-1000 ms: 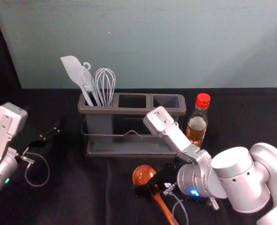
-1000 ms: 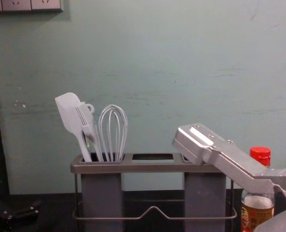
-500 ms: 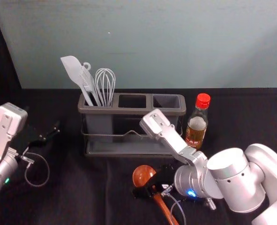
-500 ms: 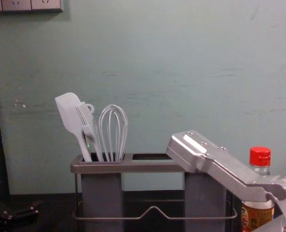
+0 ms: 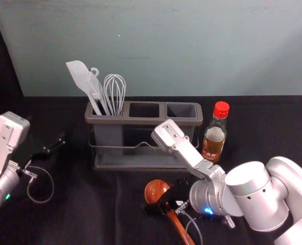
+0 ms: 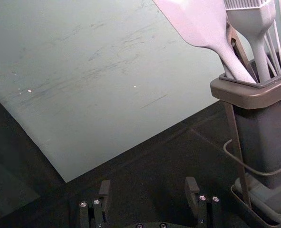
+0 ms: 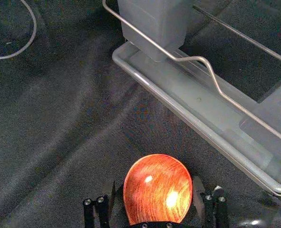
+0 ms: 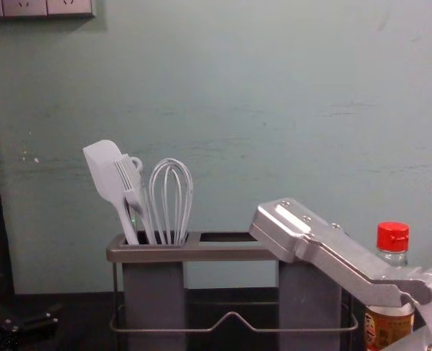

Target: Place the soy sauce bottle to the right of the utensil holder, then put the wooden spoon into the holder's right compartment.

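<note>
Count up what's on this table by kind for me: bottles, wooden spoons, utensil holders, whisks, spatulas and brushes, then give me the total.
Bottle: 1
Wooden spoon: 1
Utensil holder: 1
Whisk: 1
Spatula: 1
Brush: 1
Total: 6

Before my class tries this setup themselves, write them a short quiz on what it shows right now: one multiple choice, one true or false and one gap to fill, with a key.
1. Which compartment of the utensil holder does the whisk stand in?
A) left
B) middle
C) right

2. True or false: the soy sauce bottle stands to the right of the holder.

3. Fill the gap: the right gripper is open, with its fingers on either side of the wooden ____.

Key: 1. A; 2. true; 3. spoon
</note>
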`<state>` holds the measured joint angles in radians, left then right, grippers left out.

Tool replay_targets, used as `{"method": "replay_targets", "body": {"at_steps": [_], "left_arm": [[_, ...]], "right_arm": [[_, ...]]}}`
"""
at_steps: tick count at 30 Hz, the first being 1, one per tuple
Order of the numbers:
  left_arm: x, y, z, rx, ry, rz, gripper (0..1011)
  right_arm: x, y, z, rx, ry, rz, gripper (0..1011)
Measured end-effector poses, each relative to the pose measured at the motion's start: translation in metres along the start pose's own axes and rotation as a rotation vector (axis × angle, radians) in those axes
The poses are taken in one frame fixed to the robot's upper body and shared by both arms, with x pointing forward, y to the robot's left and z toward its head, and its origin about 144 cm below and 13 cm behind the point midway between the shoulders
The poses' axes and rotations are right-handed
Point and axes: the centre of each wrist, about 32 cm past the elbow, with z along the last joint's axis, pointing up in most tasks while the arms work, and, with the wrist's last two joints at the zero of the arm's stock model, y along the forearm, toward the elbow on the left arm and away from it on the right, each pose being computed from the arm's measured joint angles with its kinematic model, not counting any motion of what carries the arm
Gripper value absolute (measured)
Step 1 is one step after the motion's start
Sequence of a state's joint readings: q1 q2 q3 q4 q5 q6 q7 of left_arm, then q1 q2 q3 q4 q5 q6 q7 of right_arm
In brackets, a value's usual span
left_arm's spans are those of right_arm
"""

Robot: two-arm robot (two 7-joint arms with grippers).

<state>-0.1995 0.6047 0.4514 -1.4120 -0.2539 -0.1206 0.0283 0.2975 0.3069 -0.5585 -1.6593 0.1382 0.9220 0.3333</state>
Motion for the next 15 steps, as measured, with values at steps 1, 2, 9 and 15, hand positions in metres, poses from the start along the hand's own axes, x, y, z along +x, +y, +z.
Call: {"method": "replay_targets", "body": {"at_steps": [1, 2, 9, 15], "left_arm": [[0.0, 0.0, 0.0, 0.0, 0.0, 0.0, 1012], [0.0, 0.0, 0.0, 0.0, 0.0, 0.0, 1011], [0.0, 0.0, 0.0, 0.0, 0.0, 0.0, 1011], [0.0, 0.0, 0.0, 0.0, 0.0, 0.0, 1011]], "right_arm": [[0.0, 0.0, 0.0, 0.0, 0.0, 0.0, 1004], [-0.0001, -0.0001, 0.0001, 0.0, 0.001, 0.0, 1004], [-0.0002, -0.0004, 0.0002, -0.001, 0.003, 0.0, 913], [-0.0002, -0.0006, 0.0002, -0.001, 0.003, -0.001, 840]]}}
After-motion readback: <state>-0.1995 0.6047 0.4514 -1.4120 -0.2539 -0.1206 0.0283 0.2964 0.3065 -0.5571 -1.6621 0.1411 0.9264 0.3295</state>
